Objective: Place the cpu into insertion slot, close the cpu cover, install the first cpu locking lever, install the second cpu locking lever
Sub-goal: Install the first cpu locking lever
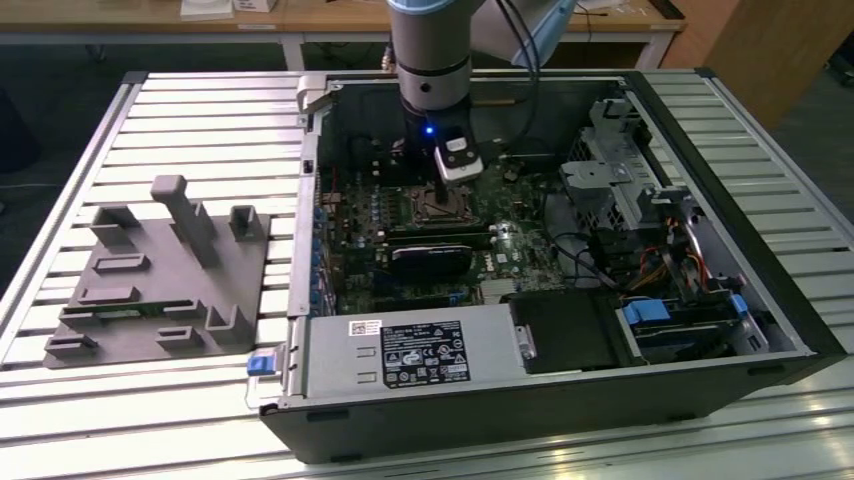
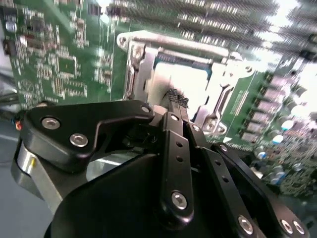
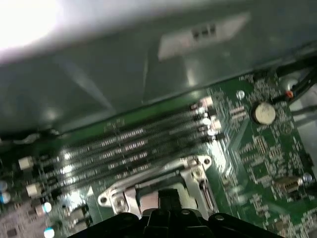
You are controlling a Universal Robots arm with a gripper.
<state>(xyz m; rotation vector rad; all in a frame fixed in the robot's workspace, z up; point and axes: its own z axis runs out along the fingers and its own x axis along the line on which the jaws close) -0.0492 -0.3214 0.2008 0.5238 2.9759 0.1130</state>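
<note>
Gripper fingers are pressed together, with nothing pinched that I can make out. The tips hang right over the insertion slot, inside the open computer case. The cpu lies in the slot, silvery top up, directly beneath the fingertips. Long memory slots run just beside the slot on the green board.

Case walls around, memory slots just beside insertion slot
</note>
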